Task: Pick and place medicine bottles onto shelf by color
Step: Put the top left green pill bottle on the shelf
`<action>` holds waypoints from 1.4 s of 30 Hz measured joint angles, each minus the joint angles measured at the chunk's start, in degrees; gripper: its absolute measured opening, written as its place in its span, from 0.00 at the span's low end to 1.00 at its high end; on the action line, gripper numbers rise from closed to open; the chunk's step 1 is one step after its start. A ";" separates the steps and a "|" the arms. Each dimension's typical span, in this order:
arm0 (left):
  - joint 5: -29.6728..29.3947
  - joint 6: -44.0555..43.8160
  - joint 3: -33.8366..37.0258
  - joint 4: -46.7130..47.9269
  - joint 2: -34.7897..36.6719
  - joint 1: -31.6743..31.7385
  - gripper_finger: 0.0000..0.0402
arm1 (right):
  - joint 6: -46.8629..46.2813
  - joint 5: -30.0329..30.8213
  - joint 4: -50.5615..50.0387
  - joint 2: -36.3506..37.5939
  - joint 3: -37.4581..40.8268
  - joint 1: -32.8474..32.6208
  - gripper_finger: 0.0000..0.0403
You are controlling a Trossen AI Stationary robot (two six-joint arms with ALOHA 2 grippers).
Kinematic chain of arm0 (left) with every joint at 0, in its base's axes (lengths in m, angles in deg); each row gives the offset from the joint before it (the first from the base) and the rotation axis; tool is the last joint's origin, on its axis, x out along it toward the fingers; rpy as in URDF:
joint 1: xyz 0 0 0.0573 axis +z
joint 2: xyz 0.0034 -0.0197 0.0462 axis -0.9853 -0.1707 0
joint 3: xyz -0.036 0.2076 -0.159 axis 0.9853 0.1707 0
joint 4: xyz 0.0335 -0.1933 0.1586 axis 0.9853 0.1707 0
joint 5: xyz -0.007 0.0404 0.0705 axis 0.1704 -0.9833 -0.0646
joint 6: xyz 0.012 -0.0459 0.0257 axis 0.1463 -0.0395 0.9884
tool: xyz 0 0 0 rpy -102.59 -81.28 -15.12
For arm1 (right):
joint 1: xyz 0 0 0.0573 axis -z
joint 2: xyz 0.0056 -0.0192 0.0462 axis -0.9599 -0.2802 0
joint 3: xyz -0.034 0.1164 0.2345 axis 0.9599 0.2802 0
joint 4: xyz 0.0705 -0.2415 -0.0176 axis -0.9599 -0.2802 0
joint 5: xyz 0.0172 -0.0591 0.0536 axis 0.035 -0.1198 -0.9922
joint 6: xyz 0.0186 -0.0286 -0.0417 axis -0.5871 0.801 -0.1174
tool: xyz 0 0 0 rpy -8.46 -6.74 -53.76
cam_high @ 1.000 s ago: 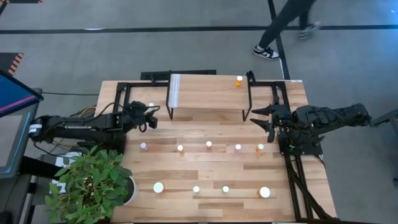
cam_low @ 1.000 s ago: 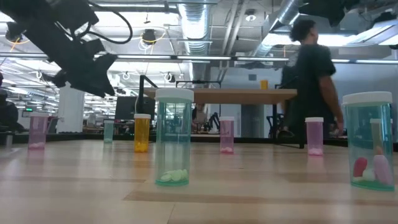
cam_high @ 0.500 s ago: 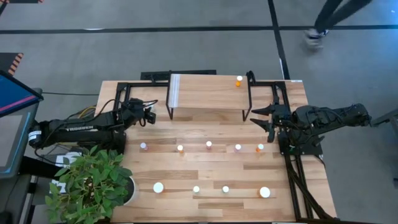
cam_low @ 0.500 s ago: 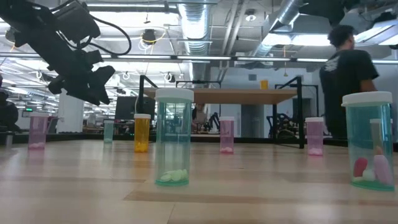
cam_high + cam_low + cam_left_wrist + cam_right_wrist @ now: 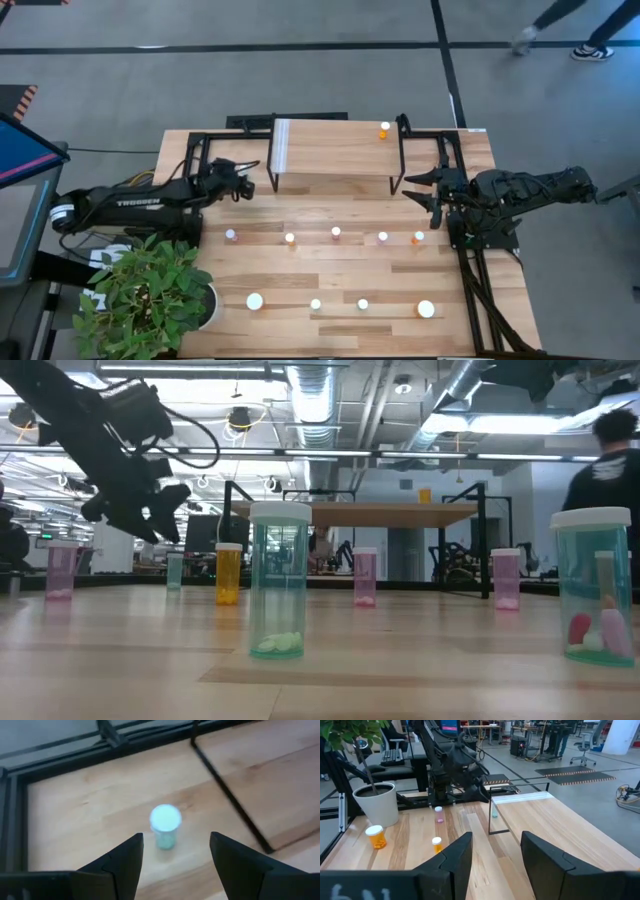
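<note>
One bottle [image 5: 385,130] on shelf [image 5: 330,150]; others below.

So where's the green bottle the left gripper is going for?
The green bottle stands on the table's left side, just ahead of the open left gripper, beside the shelf's left leg.

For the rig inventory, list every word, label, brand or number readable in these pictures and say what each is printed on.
"TROSSEN": white lettering along the left arm in the high view; small, only just readable.
White markings on the right wrist's dark housing: cropped at the picture's edge, unreadable.
Screens in the room behind the table: too small to read.
Medicine bottles: no readable label visible.
Shelf: no text.
</note>
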 joint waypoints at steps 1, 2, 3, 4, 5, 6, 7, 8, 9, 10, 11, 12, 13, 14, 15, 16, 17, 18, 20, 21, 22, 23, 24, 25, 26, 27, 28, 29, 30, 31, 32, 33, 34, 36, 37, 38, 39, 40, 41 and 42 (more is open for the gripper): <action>0.38 0.00 0.00 -0.44 -0.77 0.60 0.54 | 0.01 0.01 -0.01 0.00 0.00 0.00 0.47; 0.53 0.01 0.00 -0.73 -1.29 1.18 0.55 | 0.05 0.01 -0.02 0.00 0.00 0.00 0.47; 0.57 0.03 0.00 -1.24 -1.87 1.72 0.55 | 0.16 0.01 0.00 0.00 0.00 0.00 0.48; 0.65 0.07 0.00 -1.69 -2.39 2.21 0.55 | 0.14 0.01 0.00 0.00 0.00 0.00 0.48; 0.79 0.07 0.00 -1.85 -2.81 2.61 0.55 | 0.14 0.01 -0.02 0.00 0.00 0.00 0.48; 1.12 0.07 0.00 -2.12 -3.14 3.02 0.55 | 0.14 0.01 0.00 0.00 0.00 0.00 0.48; 1.44 0.08 0.00 -2.63 -3.56 3.41 0.55 | 0.14 0.01 -0.01 0.00 0.00 0.00 0.48; 1.93 0.10 0.00 -3.16 -4.00 3.65 0.55 | 0.14 0.01 -0.02 0.00 0.00 0.00 0.48; 2.43 0.12 0.00 -3.78 -4.58 3.92 0.55 | 0.14 0.01 0.00 0.00 0.00 0.00 0.47; 3.00 0.26 0.00 -4.55 -5.21 4.15 0.55 | 0.12 0.01 -0.02 0.00 0.00 0.00 0.47; 3.69 0.50 0.00 -5.48 -6.05 4.32 0.55 | 0.12 0.01 -0.02 0.00 0.00 0.00 0.47; 4.23 0.74 0.00 -6.35 -6.96 4.46 0.55 | 0.12 0.01 -0.01 0.00 0.00 0.00 0.47; 4.75 1.07 0.00 -7.16 -8.14 4.57 0.55 | 0.12 0.01 0.00 0.00 0.00 0.00 0.47; 5.00 1.49 0.00 -7.96 -9.27 4.69 0.55 | 0.10 0.01 -0.02 0.00 0.00 0.00 0.47; 5.12 1.59 0.00 -8.55 -10.34 4.85 0.55 | 0.10 0.01 -0.01 0.00 0.00 0.00 0.47; 5.02 1.65 0.00 -9.20 -11.49 5.09 0.55 | 0.08 0.01 0.00 0.00 0.00 0.00 0.47; 4.97 1.84 0.00 -9.84 -12.73 5.39 0.55 | -0.03 0.01 -0.02 0.00 0.00 0.00 0.47; 4.97 2.05 0.00 -10.12 -13.72 5.74 0.55 | -0.03 0.01 0.00 0.00 0.00 0.00 0.47; 5.03 2.19 0.00 -11.48 -15.62 6.49 0.55 | -0.04 0.01 -0.02 0.00 0.00 0.00 0.48; 5.01 2.19 0.00 -11.85 -16.39 6.79 0.55 | -0.04 0.01 -0.02 0.00 0.00 0.00 0.48; 5.03 2.19 0.00 -12.25 -17.17 7.10 0.55 | -0.03 0.01 -0.01 0.00 0.00 0.00 0.48; 5.04 2.21 0.00 -12.76 -17.80 7.36 0.55 | -0.03 0.01 -0.01 0.00 0.00 0.00 0.48; 5.09 2.22 0.00 -13.34 -18.32 7.58 0.55 | -0.03 0.01 -0.01 0.00 0.00 0.00 0.48; 5.07 2.21 0.00 -14.09 -18.79 7.73 0.55 | -0.03 0.01 0.00 0.00 0.00 0.00 0.48; 5.14 2.23 0.00 -14.55 -19.20 7.84 0.55 | -0.03 0.01 -0.02 0.00 0.00 0.00 0.47; 5.16 2.30 0.00 -14.80 -19.42 7.91 0.55 | -0.03 0.01 -0.02 0.00 0.00 0.00 0.47; 5.16 2.53 0.00 -15.27 -19.62 7.93 0.54 | -0.03 0.01 -0.02 0.00 0.00 0.00 0.47; 5.18 2.73 0.00 -15.70 -19.65 7.93 0.54 | -0.03 0.01 -0.02 -0.02 0.00 0.00 0.47; 5.19 2.86 0.00 -15.79 -19.65 7.92 0.53 | -0.01 0.01 -0.02 0.00 0.00 0.00 0.47; 5.21 2.89 0.00 -15.77 -19.65 7.92 0.52 | -0.01 0.01 -0.02 0.00 0.00 0.00 0.47; 5.21 2.89 0.00 -15.76 -19.65 7.92 0.51 | -0.01 0.01 -0.02 0.00 0.00 0.00 0.47; 5.21 2.91 0.00 -15.80 -19.65 7.92 0.50 | -0.01 0.01 -0.02 -0.01 0.00 0.00 0.47; 5.21 2.91 0.00 -15.78 -19.65 7.91 0.49 | -0.01 0.01 -0.02 0.00 0.00 0.00 0.47; 5.23 2.88 0.00 -15.80 -19.65 7.91 0.45 | 0.01 0.01 -0.02 -0.01 0.00 0.00 0.48; 5.21 2.86 0.00 -15.80 -19.63 7.91 0.44 | 0.01 0.01 -0.02 -0.02 0.00 0.00 0.48; 5.22 2.86 0.00 -15.94 -19.64 7.91 0.42 | 0.01 0.01 -0.02 0.00 0.00 0.00 0.48; 5.21 2.90 0.00 -16.18 -19.63 7.91 0.40 | 0.01 0.01 -0.02 -0.02 0.00 0.00 0.48; 5.21 2.92 0.00 -16.56 -19.63 7.91 0.38 | 0.03 0.01 -0.02 0.00 0.00 0.00 0.48; 5.22 2.93 0.00 -16.90 -19.63 7.91 0.36 | 0.03 0.01 -0.02 0.00 0.00 0.00 0.48; 5.22 2.93 0.00 -17.07 -19.63 7.91 0.35 | 0.10 0.01 -0.02 0.00 0.00 -0.01 0.48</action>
